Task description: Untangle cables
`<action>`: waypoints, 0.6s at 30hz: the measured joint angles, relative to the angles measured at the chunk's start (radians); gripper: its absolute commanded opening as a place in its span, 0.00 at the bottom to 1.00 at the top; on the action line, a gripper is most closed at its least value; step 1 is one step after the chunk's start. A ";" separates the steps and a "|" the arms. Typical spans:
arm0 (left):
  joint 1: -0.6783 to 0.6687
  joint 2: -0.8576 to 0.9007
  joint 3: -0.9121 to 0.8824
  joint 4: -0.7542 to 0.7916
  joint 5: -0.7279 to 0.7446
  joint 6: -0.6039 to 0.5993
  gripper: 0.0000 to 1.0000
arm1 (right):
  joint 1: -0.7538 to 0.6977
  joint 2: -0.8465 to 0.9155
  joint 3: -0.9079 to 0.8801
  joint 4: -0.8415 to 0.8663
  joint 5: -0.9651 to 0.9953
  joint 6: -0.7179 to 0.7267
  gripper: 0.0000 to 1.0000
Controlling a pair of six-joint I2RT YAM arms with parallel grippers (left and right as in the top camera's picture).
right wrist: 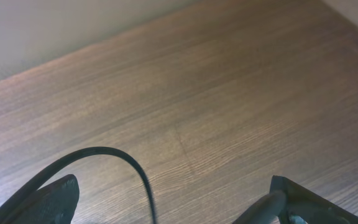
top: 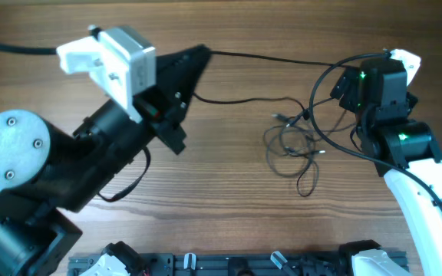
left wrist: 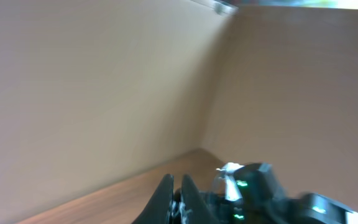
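Wood table (top: 229, 215); no containers in view. Cables (top: 291, 146) right of centre: loose tangled loops, one strand trailing left toward left gripper (top: 199, 57). Right gripper (right wrist: 169, 198) just right of tangle, spread wide, empty. Left gripper raised left of centre, jaws nearly together; whether strand pinched, cannot tell. Step, likely: drawing strands apart. Next move calls for right gripper pinning loop, left opening.
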 measured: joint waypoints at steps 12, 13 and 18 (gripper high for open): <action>0.000 -0.068 0.001 -0.052 -0.603 0.105 0.04 | -0.010 0.039 0.000 -0.008 -0.030 -0.032 1.00; 0.000 -0.069 0.001 -0.064 -0.631 0.112 0.04 | -0.010 0.039 0.000 -0.008 -0.036 -0.035 1.00; 0.000 -0.056 0.001 -0.112 -0.698 0.131 0.04 | -0.010 0.039 0.000 -0.008 -0.080 -0.063 1.00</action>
